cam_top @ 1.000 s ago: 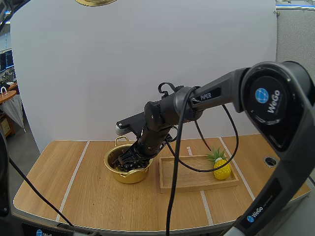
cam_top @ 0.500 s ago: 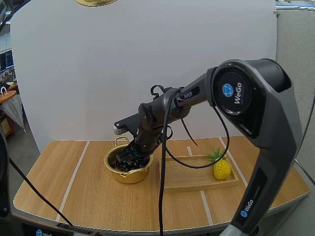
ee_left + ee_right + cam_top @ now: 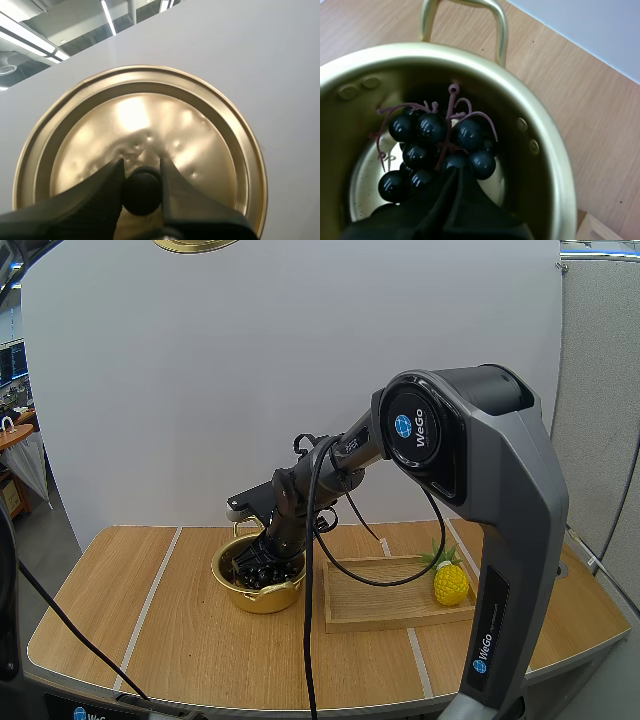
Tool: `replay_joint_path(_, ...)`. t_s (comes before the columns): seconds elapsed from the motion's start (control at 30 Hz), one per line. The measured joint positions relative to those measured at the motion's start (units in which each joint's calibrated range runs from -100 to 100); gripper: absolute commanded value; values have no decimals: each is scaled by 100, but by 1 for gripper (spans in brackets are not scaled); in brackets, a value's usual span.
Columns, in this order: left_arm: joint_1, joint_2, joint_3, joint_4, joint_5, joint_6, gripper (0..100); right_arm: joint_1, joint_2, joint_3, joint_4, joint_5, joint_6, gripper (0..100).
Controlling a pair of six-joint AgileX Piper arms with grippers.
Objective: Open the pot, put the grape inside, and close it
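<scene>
High above the bench's [image 3: 150,625] left half, at about 11 o'clock from the pot, the edge of the golden lid [image 3: 195,244] shows. From the left wrist, the lid [image 3: 200,135] is held up off the pot, its top facing the camera. The left jaws are narrow, clamped on the lid's black knob [image 3: 142,191], with one ribbed finger [image 3: 92,195] against each side of it.

Below, the golden pot [image 3: 262,598] stands open on the bench, one loop handle [image 3: 247,526] at its 12 o'clock side. The bunch of grapes [image 3: 252,571] is inside the pot. From the right wrist, the dark berries [image 3: 432,142] and their reddish stem sit low between the pot's walls [image 3: 547,165], over the shiny bottom. The right jaws reach down into the pot from its 2 o'clock side. They are drawn in to a thin slit, and their tips nip the bunch among its berries.

At the pot's 3 o'clock, just beside it, lies the wooden tray [image 3: 395,621]. A small yellow pineapple [image 3: 450,584] stands upright at the tray's 3 o'clock end. The right arm [image 3: 470,460] arches over the tray.
</scene>
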Motion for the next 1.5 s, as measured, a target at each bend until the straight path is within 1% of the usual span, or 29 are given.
replay_joint_path(0.23,0,0,0,0,0,0,0,0,-468,12,0,386,0,0)
replay_joint_path(0.5,0,0,0,0,0,0,0,0,-1762,36,0,884,0,0)
replay_joint_path(0.63,0,0,0,0,0,0,0,0,-2439,36,0,1707,0,0)
replay_joint_path(0.77,0,0,0,0,0,0,0,0,-3241,54,33,2503,0,0)
replay_joint_path(0.87,0,0,0,0,0,0,0,0,-3952,153,44,2866,0,0)
replay_joint_path(1.03,0,0,0,0,0,0,0,0,-5355,459,44,3442,0,0)
replay_joint_path(1.2,0,0,0,0,0,0,0,0,-6537,642,44,4349,0,0)
replay_joint_path(1.37,0,0,0,0,0,0,0,0,-7579,717,44,4641,0,0)
replay_joint_path(1.43,0,0,0,0,0,0,0,0,-7799,733,44,4786,0,0)
replay_joint_path(1.5,0,0,0,0,0,0,0,0,-8245,818,44,5116,0,0)
